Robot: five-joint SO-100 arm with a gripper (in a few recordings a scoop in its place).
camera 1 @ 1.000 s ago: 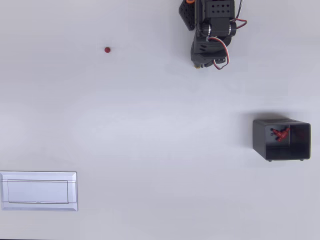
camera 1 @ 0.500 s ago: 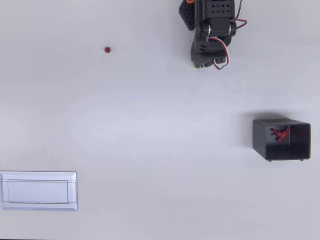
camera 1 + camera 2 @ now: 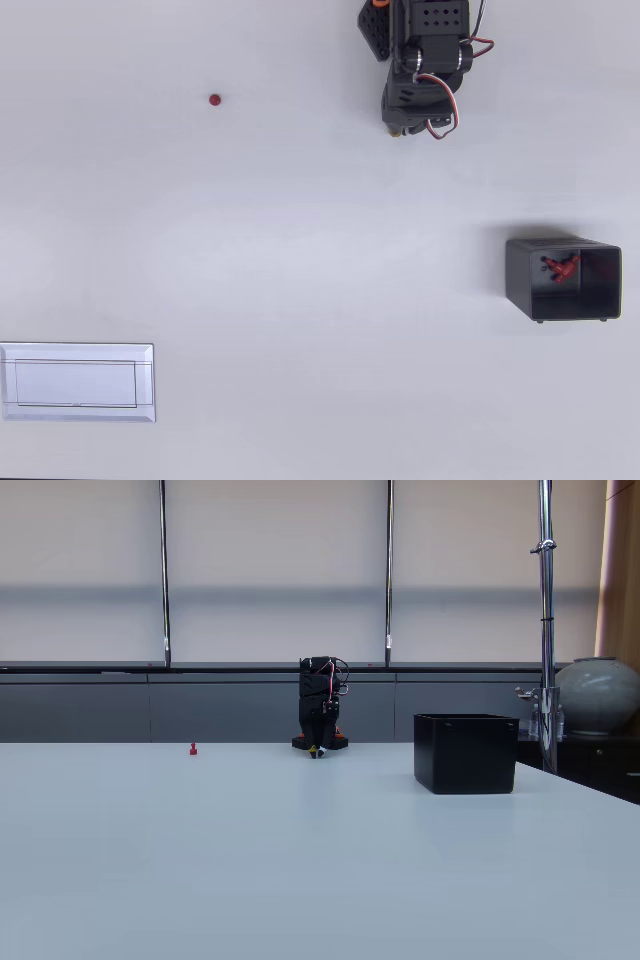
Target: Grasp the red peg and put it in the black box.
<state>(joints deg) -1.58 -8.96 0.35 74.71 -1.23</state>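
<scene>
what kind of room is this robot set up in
Probably an office or lab: a large white table, a long window with drawn blinds behind the folded arm, and low grey cabinets.

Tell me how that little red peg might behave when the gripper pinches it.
The red peg stands upright on the table, tiny beside the gripper, so it probably tips at a nudge. It looks rigid and very light, and could well slip out sideways.

Bare table (image 3: 300,250) is seen between the gripper (image 3: 398,128) and the red peg (image 3: 215,100). The black box (image 3: 520,280) and white tray (image 3: 78,381) are placed well aside.
</scene>
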